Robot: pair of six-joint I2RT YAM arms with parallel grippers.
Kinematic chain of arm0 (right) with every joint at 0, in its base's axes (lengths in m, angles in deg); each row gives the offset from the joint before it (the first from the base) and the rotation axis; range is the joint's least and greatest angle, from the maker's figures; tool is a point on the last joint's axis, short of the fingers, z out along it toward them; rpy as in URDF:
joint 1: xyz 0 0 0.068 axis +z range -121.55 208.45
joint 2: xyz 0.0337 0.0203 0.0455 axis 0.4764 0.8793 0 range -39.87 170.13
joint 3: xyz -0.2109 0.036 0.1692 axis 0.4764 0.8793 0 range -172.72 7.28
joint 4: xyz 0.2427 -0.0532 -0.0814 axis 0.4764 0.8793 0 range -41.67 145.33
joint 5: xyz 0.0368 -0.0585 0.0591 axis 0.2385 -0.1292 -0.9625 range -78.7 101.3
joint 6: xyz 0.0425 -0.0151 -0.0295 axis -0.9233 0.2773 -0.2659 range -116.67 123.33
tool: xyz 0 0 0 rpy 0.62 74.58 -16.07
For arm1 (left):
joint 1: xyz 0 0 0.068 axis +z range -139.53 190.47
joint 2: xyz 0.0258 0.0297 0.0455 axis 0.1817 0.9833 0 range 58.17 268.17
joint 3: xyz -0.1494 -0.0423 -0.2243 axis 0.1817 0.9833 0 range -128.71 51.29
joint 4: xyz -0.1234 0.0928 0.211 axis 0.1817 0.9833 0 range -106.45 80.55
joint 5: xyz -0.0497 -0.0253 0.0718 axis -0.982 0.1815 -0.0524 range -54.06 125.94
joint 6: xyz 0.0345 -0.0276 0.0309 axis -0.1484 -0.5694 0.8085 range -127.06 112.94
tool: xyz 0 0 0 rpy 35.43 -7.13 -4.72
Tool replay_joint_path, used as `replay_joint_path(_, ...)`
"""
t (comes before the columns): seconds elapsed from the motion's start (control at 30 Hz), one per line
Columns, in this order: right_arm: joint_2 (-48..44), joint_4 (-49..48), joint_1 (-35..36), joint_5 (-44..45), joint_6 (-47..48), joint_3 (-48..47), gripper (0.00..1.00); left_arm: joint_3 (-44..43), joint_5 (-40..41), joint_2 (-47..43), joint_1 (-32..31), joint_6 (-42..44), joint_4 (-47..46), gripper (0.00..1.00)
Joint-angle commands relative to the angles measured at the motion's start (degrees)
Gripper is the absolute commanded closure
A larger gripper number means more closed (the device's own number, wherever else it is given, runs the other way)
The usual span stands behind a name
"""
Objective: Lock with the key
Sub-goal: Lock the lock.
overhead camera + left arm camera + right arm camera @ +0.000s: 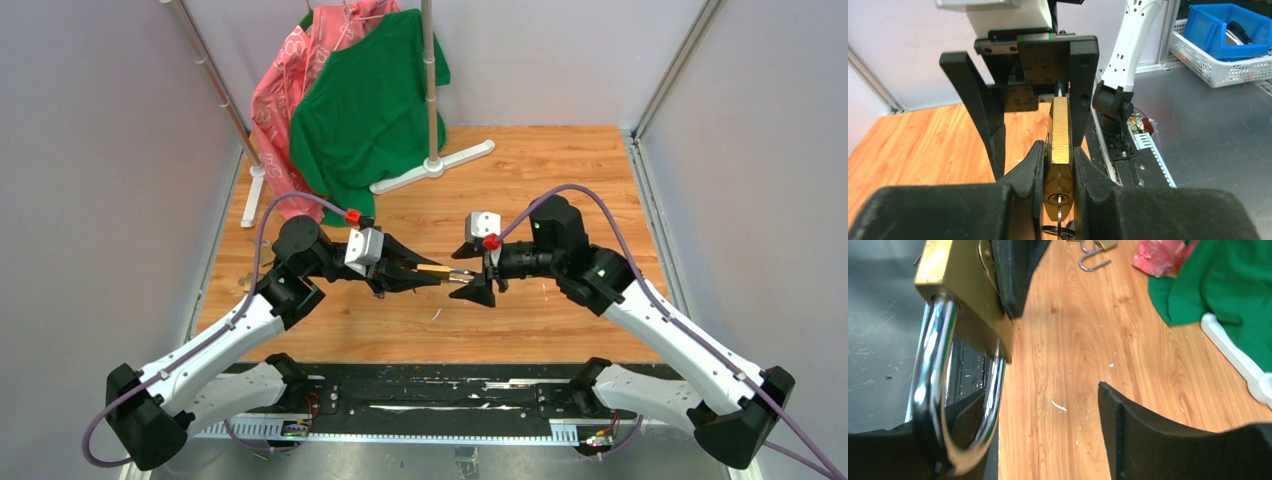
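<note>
The left gripper is clamped narrowly on a brass padlock with a curved silver shackle, its two black fingers pressing the flat sides of the lock's body. It holds the lock in the air above the light wooden table, over the middle of the boards and rather nearer the near edge than the far one. The tiny silvery metal key sits in the round keyhole at the bottom end of the lock, the end turned towards the left wrist. It lies just behind the left fingertips, deep between the two fingers, and its thin ring hangs below it. The shackle points the other way, towards the right gripper, whose jaws stand wide apart. The steel loop lies against one black finger, while the other finger is well clear of it with bare wood showing between. The right gripper grips neither lock nor key. At the far left corner of the table a green cloth and a red patterned cloth hang on a white rack. A second brass padlock with an open hook lies on the boards near those cloths.
</note>
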Motion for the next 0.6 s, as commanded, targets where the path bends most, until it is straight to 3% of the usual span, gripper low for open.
replay_joint_path(0.0,-4.71,6.13,-2.77,3.60,-0.37,-1.99,0.23,-1.11,0.92,-2.45,1.06,1.96,-0.96,1.00)
replay_joint_path(0.2,-5.63,13.33,-4.47,2.72,1.61,-6.66,0.18,-0.68,2.59,-2.65,1.37,1.39,-0.59,1.00)
replay_joint_path(0.4,-3.22,10.51,-4.45,-2.73,-2.87,-8.89,0.34,-0.65,4.53,-2.23,1.34,0.69,-0.59,1.00)
replay_joint_path(0.57,-3.34,5.34,-4.40,-4.40,-6.11,-7.64,0.55,-0.68,4.44,-1.87,1.34,0.49,-0.59,1.00)
